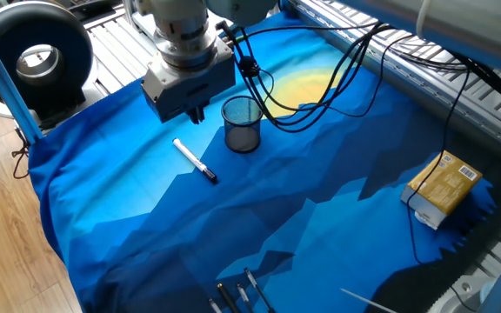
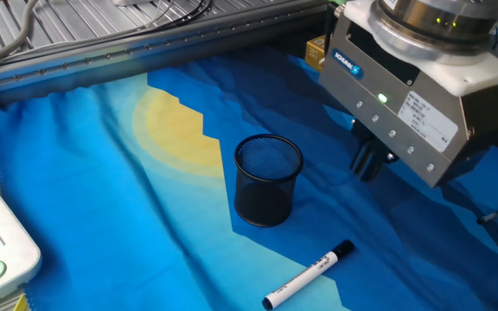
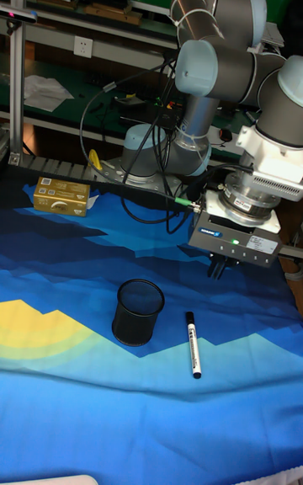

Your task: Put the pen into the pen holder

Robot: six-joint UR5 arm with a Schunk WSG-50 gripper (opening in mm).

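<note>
The pen [image 1: 195,161] [image 2: 311,273] [image 3: 193,343], slim and white with a black cap end, lies flat on the blue cloth. The pen holder [image 1: 242,124] [image 2: 268,181] [image 3: 138,311], a black mesh cup, stands upright beside it with nothing showing inside. My gripper [image 1: 195,114] [image 2: 368,162] [image 3: 217,267] hangs above the cloth, behind the pen's cap end and to one side of the cup. It touches neither. Its dark fingers sit close together with nothing between them.
A yellow box [image 1: 442,187] [image 2: 331,53] [image 3: 59,194] lies at the cloth's far side. Dark pens [image 1: 242,296] and a thin white rod [image 1: 368,302] lie at the cloth's edge. Black cables [image 1: 320,78] drape over the cloth behind the cup.
</note>
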